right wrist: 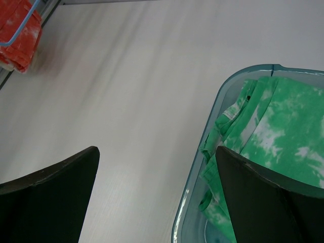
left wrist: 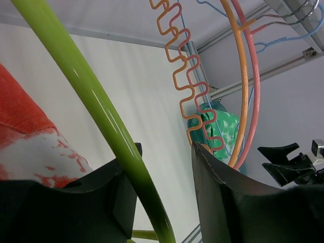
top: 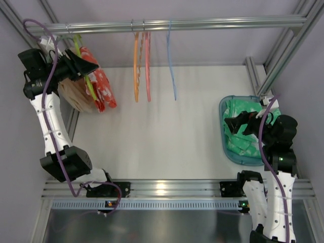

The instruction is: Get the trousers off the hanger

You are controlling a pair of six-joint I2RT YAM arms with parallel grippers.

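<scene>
The red-orange trousers [top: 103, 85] with white splotches hang folded over the lime hanger [top: 90, 83] at the left end of the rail. My left gripper [top: 83, 66] reaches in at the hanger from the left. In the left wrist view the hanger's green bar [left wrist: 96, 109] runs between the jaws of my left gripper [left wrist: 166, 147], against the left finger, with a gap to the right finger; the trousers [left wrist: 30, 136] lie just left. My right gripper [top: 234, 124] hovers open and empty over the basket; in its own view my right gripper [right wrist: 156, 149] has nothing between its fingers.
A tan garment [top: 76, 96] hangs behind the trousers. Orange [top: 135, 66], pink [top: 147, 66] and blue [top: 172, 66] hangers hang bare on the rail [top: 202, 23]. A teal basket [top: 223, 109] of green-and-white cloth [top: 238, 142] sits at the right.
</scene>
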